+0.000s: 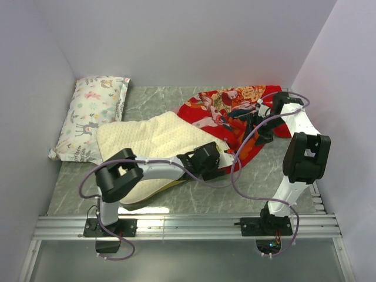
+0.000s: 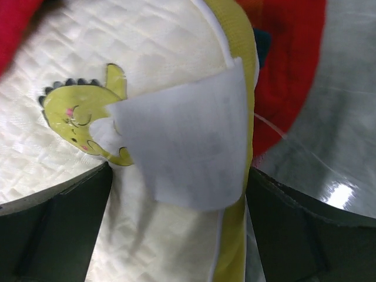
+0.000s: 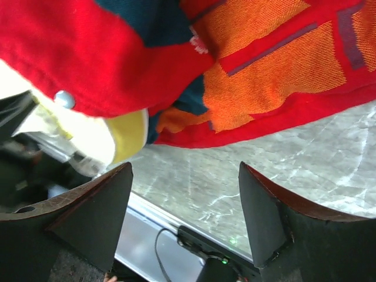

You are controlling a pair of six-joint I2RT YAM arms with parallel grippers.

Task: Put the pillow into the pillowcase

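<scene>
You are early in the job. The cream quilted pillow with the yellow edge band (image 1: 154,140) lies slantwise on the grey marbled tabletop (image 1: 194,198), and nearly all of it is outside the red fabric pillowcase printed with cartoon figures (image 1: 238,108). That pillowcase sits crumpled at the back right. Only the pillow's right end meets it. From the right wrist you can see a yellow corner tucked just under the red hem, beside a small pale snap button (image 3: 64,98). Whether that corner is truly inside the mouth or merely covered by a fold, the pictures do not show. I judge that the mouth must be held apart and the long body of the pillow fed in; all of that is left to do.

Your left fingers (image 2: 53,229) stand spread wide on either side of the pillow's near right edge, released. The white tag (image 2: 188,147) and the yellow dinosaur logo (image 2: 76,114) lie between them, and nothing is pinched.

Your right fingers (image 3: 70,223) are also apart and grasp nothing. They hang just below the pillowcase hem, with bare tabletop showing between them.

The white animal-print pillow (image 1: 94,117) lies at the back left, touching the cream pillow's left end.
</scene>
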